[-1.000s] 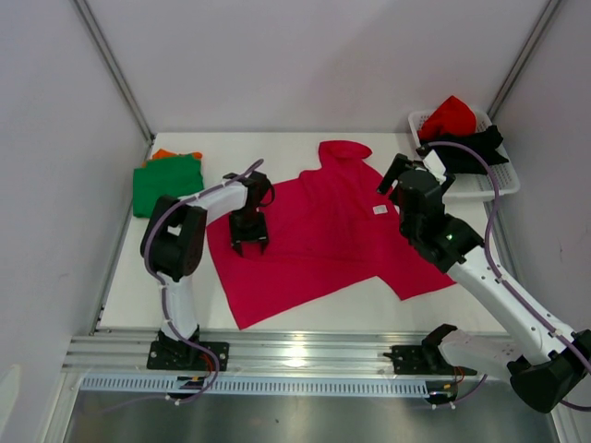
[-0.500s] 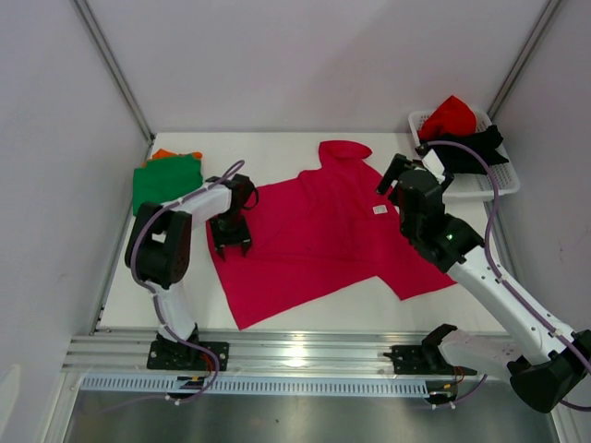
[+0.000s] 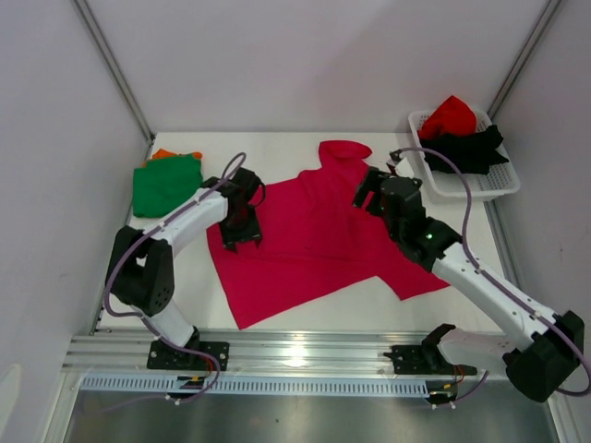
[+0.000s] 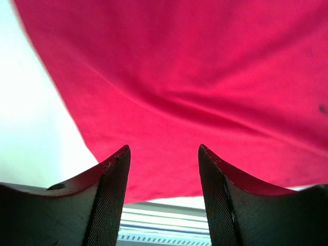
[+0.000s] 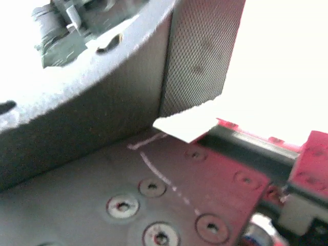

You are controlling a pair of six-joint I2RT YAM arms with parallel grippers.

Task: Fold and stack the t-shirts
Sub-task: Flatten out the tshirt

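Note:
A magenta-pink t-shirt [image 3: 314,235] lies spread flat in the middle of the table, filling the left wrist view [image 4: 195,77]. My left gripper [image 3: 242,236] hangs over its left edge, open, with nothing between the fingers [image 4: 163,154]. My right gripper [image 3: 367,192] is above the shirt's upper right part, near the collar, and looks open and empty. Only one finger pad [image 5: 200,51] shows in the blurred right wrist view. A folded green t-shirt [image 3: 166,183] lies at the back left on an orange one [image 3: 164,153]. A red t-shirt [image 3: 450,115] and a black one [image 3: 466,146] sit in the basket.
The white lattice basket [image 3: 480,185] stands at the back right corner. White walls enclose the table on three sides. The metal rail [image 3: 305,355] with both arm bases runs along the near edge.
The right gripper has swung left from beside the basket to over the shirt's upper right. The left arm's elbow has moved toward the near edge and left, with its gripper staying near the shirt's left edge.

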